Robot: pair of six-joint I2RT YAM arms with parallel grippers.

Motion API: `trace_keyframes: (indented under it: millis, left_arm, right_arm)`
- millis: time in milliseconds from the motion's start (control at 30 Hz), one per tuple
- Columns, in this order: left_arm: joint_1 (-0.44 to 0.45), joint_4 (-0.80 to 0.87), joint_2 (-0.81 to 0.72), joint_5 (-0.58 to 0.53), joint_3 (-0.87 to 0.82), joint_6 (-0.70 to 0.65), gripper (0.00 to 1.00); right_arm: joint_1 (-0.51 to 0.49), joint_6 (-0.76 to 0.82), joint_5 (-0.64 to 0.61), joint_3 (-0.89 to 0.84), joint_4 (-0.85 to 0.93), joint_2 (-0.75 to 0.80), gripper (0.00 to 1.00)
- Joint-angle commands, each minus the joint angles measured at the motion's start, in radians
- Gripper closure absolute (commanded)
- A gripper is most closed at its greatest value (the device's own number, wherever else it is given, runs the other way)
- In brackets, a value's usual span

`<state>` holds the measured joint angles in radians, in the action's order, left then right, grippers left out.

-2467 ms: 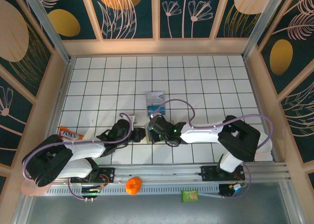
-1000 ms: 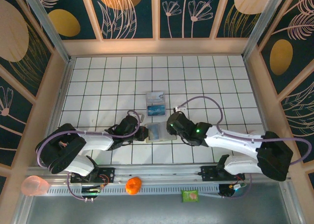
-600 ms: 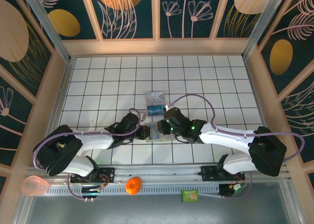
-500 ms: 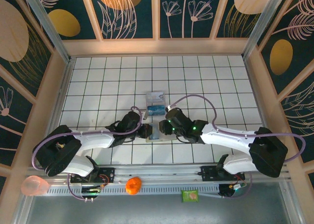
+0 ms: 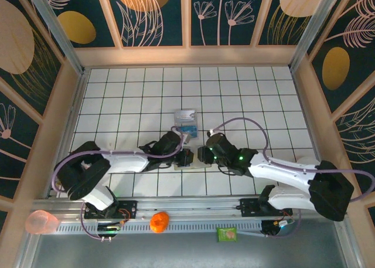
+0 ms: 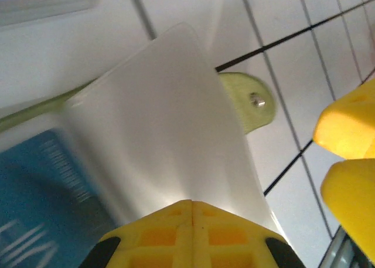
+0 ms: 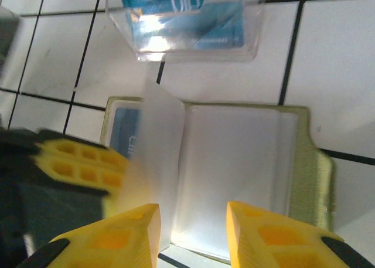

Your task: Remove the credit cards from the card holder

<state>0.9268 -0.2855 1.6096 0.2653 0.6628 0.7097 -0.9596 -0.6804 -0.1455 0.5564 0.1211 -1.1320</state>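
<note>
- The card holder [image 7: 304, 162] lies open and flat on the white-tiled bench [image 5: 117, 104], toward the near edge and between the two arms' tips. Its snap tab [image 6: 249, 101] pokes out past one side.
- A blue card [image 7: 124, 133] sits in the panel on the left arm's side. A pale sheet [image 7: 164, 162] stands bowed along the spine; I cannot tell whether it is a card or an inner leaf.
- The left end effector [image 6: 191, 212] is clenched, its fingers meeting at a seam with the pale sheet running into them, so it appears to pinch that sheet.
- The right end effector [image 7: 193, 233] is released, fingers spread above the holder's near edge.
- I judge that extraction is in hand, with the blue card not yet out. The next move likely carries the sheet over toward the right arm's side and lets it go while the right end effector stays raised and moves away.
- A clear box [image 7: 187, 21] with blue cards lies just beside the holder's far edge, so room is tight there. Bare tiles open up on the right arm's side, and the walls stand well apart.
</note>
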Motion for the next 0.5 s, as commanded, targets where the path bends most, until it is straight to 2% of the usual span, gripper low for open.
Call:
trace_keyframes:
  millis: [0,133,300,467]
  left_arm:
    - [0.036,0.02,0.071,0.032,0.095,-0.029,0.97]
    - [0.045,0.068,0.159,0.025,0.15,-0.055,0.97]
    - [0.046,0.094,0.237,0.019,0.165,-0.068,0.98]
    - [0.046,0.024,0.201,0.025,0.144,-0.059,0.97]
  right_arm:
    - [0.017,-0.054,-0.09,-0.043,0.055,0.084,0.68]
    - [0.034,-0.073,-0.099,-0.089,0.082,0.169,0.69]
    - [0.038,-0.081,-0.084,-0.117,0.078,0.19,0.71]
    - [0.038,-0.067,-0.073,-0.103,0.059,0.164,0.72]
